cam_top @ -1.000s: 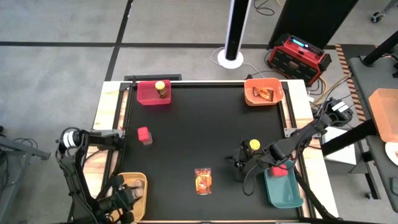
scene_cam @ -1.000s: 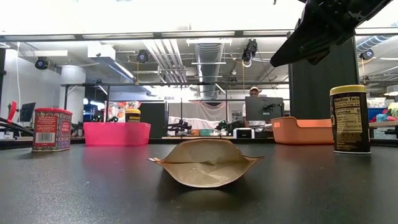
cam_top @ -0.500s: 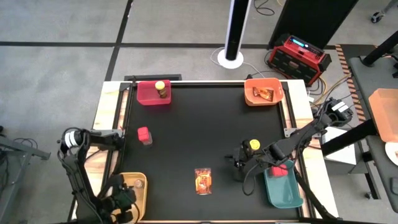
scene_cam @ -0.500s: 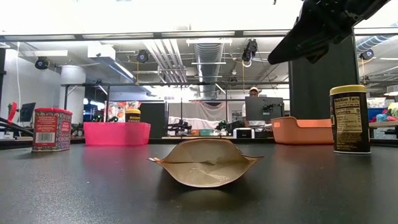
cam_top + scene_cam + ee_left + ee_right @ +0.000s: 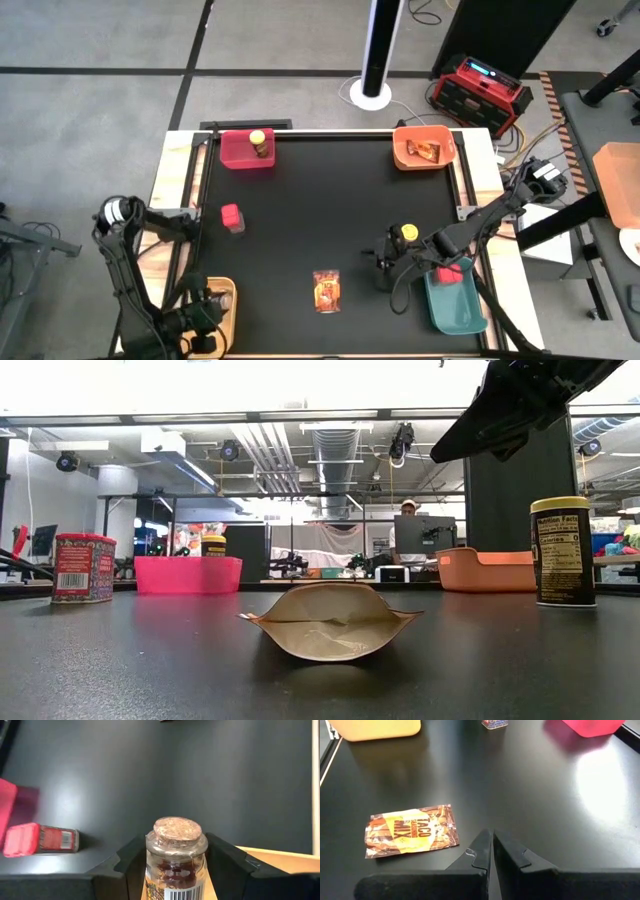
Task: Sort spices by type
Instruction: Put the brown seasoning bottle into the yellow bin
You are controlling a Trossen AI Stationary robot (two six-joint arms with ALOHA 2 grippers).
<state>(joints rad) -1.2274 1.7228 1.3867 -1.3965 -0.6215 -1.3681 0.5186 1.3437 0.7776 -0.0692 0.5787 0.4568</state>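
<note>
while the left end effector (image 5: pixel 175 870) grips a cork-topped jar (image 5: pixel 176 852) over the yellow bin (image 5: pixel 226 291), the right end effector (image 5: pixel 491 851) hangs clenched near a taco packet (image 5: pixel 410 830) on the desk (image 5: pixel 320 200).

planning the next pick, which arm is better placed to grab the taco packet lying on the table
Right. Its hand is shut and empty beside the taco packet, while the left hand holds a cork jar over the yellow bin.

Orange-yellow packet (image 5: pixel 410 836) (black table (image 5: pixel 545 810))

Table centre (image 5: pixel 310 220) open; obstacles: taco packet (image 5: pixel 326 291), red tin (image 5: pixel 232 217), yellow-lidded jar (image 5: pixel 404 238).
</note>
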